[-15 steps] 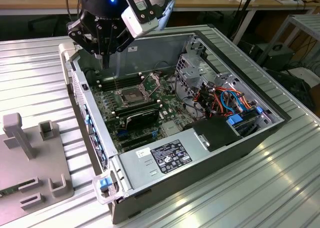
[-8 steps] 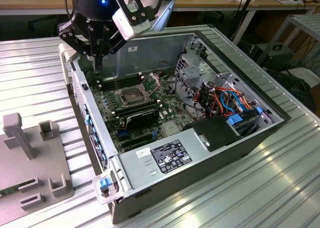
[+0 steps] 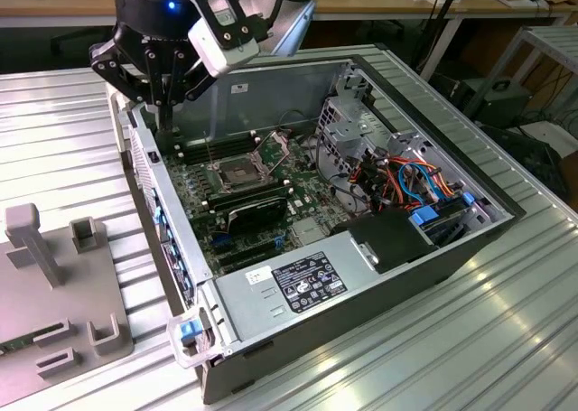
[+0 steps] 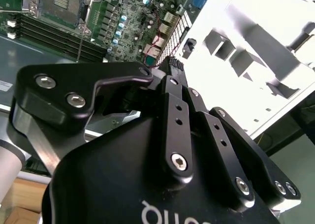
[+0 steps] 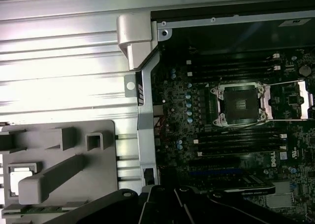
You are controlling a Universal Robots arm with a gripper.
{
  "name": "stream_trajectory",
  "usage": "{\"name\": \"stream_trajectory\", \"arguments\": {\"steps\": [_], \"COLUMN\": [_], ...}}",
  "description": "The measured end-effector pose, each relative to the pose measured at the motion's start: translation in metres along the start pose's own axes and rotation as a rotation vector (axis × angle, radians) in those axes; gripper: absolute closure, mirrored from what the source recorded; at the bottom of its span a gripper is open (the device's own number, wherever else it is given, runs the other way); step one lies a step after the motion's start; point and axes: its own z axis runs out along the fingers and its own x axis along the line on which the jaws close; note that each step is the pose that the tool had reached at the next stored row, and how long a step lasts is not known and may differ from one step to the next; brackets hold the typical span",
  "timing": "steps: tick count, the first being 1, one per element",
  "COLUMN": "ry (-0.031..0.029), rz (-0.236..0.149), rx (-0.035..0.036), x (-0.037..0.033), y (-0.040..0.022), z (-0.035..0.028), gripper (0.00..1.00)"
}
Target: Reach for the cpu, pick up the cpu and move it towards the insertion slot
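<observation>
1. A printed label [image 3: 307, 283] is lying on the power supply [image 3: 248, 295]; its text is too small to tell.
2. The cpu [image 5: 20, 174] is sitting in a pocket of the grey fixture [image 5: 101, 184], beside the case [image 3: 361, 339].
3. The insertion slot [image 3: 237, 172] is lying exposed inside the case.
4. The gripper [image 3: 167, 122] is pointing down over the case's far corner, at the exterior view's left, apart from the cpu. It is shut and empty.

Insertion slot [image 3: 237, 172] lies inside case [image 3: 379, 313]; tray [image 3: 108, 284] beside it.

Light: bright overhead | Glare: fixture plate [image 4: 236, 17] beside gripper [image 4: 170, 69] washed white | Shadow: computer case [image 5: 221, 32] below gripper dim
</observation>
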Motion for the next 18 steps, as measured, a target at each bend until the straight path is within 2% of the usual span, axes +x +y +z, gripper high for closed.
{"name": "stream_trajectory", "arguments": {"steps": [4,7,14,18], "ry": [0.0044,0.0108,0.0199,0.028], "rz": [0.0,0.0,0.001,0.001], "rx": [0.0004,0.0008,0.0014,0.0021], "x": [0.0036,0.0091,0.0167,0.0228], "y": [-0.0003,-0.0008,-0.0014,-0.0019], "z": [0.0008,0.002,0.0036,0.0048], "gripper": [0.89,0.89,0.89,0.89]}}
